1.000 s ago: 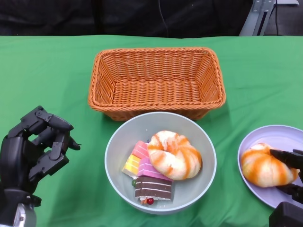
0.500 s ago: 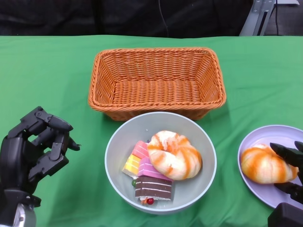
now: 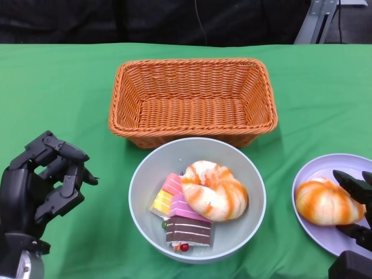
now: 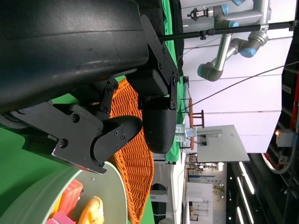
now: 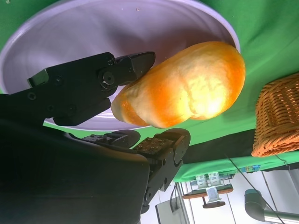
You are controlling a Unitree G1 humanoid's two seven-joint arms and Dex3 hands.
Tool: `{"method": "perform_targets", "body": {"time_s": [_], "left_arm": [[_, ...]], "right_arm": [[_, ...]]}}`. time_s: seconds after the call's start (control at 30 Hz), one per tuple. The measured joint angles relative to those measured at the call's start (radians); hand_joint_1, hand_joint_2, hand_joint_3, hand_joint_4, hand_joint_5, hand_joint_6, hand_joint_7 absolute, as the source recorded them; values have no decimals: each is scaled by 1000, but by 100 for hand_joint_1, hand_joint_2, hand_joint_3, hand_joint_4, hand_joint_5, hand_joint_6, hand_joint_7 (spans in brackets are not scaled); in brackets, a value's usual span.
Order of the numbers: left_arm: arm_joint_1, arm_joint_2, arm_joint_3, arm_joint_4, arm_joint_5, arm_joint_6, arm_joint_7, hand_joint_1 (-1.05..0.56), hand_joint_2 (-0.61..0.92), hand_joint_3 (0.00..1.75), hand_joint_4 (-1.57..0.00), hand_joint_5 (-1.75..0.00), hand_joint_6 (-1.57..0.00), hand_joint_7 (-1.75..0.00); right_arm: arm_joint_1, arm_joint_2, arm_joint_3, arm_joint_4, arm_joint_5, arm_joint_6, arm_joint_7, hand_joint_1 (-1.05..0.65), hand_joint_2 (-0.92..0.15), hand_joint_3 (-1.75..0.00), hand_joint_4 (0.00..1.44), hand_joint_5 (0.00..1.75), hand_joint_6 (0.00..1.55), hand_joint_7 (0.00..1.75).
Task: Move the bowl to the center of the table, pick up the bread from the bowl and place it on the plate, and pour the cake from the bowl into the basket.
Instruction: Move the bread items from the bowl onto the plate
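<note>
The grey bowl (image 3: pixel 136 192) stands at the table's middle front, just before the wicker basket (image 3: pixel 192 99). In it lie an orange-striped bread (image 3: pixel 214 190) and several cake slices (image 3: pixel 187 229). A second bread (image 3: pixel 325 201) lies on the lilac plate (image 3: pixel 343 165) at the right. My right hand (image 3: pixel 357 215) stays at that bread's right edge, fingers spread. In the right wrist view the bread (image 5: pixel 191 86) rests on the plate (image 5: pixel 93 32) between the parted fingers of my right hand (image 5: pixel 79 93). My left hand (image 3: pixel 40 186) hovers left of the bowl, holding nothing.
Green cloth covers the table. The basket (image 5: pixel 278 116) has nothing in it and nearly touches the bowl's far rim. In the left wrist view my left hand (image 4: pixel 117 107) fills most of the picture, with the bowl's rim (image 4: pixel 112 186) and the basket (image 4: pixel 135 158) beyond.
The right hand's fingers have opened wider and risen slightly at the right edge of the bread on the plate. The left hand, bowl and basket have not moved.
</note>
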Motion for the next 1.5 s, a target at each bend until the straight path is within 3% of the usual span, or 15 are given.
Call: {"method": "perform_targets", "body": {"time_s": [0.17,0.53,0.97,1.5], "left_arm": [[0,0,0,0,0,0,0,-6,63,97,-77,-163,-76,-134],[-3,0,2,17,-1,-1,-5,-6,66,93,-76,-163,-75,-133],[-4,0,5,25,2,-16,-4,-6,65,94,-77,-163,-76,-133],[-7,9,10,36,-2,-17,-20,-6,67,93,-75,-164,-76,-133]], "right_arm": [[2,0,-1,-5,5,0,9,-43,-91,0,22,0,37,0],[57,-8,-28,-148,47,16,143,-53,-92,-6,20,1,34,1],[90,-8,-55,-215,55,47,182,-55,-92,-6,20,1,40,1],[163,-8,-91,-369,61,77,240,-61,-92,-14,17,1,34,0]]}}
